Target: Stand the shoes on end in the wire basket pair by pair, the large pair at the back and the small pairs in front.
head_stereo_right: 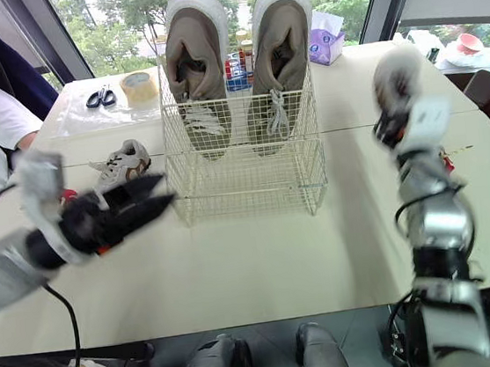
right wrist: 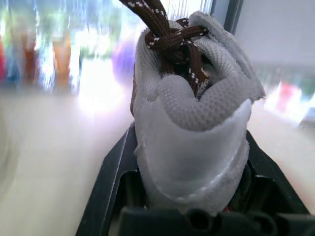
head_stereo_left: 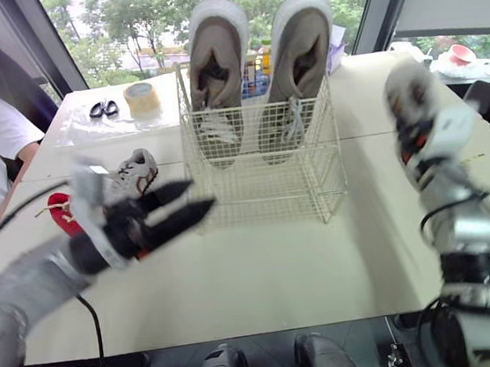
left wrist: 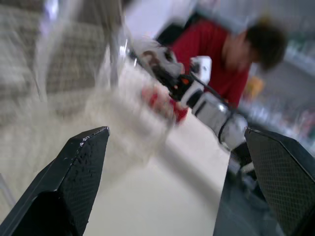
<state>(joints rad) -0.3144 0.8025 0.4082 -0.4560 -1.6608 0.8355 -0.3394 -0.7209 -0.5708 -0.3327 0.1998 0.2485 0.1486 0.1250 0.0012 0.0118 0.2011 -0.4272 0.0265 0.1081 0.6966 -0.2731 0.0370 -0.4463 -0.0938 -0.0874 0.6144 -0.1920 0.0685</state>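
ON THE BENCH: The robot's right gripper [right wrist: 189, 135] is clamped on a small grey mesh shoe with brown laces [right wrist: 197, 83]. It holds the shoe in the air over the right side of the pale bench [head_stereo_left: 264, 270], well apart from the white wire basket [head_stereo_left: 263, 190]. A pair of large tan suede shoes [head_stereo_left: 218, 62] stands on end against the basket's back wall, and the space in front of them holds nothing yet. The left gripper [head_stereo_left: 195, 198], its two black fingers apart and empty, hovers just beside the basket's front left corner. A second small grey shoe with brown trim [head_stereo_left: 133, 172] lies on the bench beyond it.

The risks appear to lie in the placing. The fingers grip the shoe low around its heel, so the shoe could twist or slip on its way down. A loose brown lace could snag on the wire rim and drag the basket. A small shoe set on end in the open front space, with nothing yet beside it, may well topple. The left gripper is close enough to the corner that a careless sweep could shove the basket and tip the large pair.
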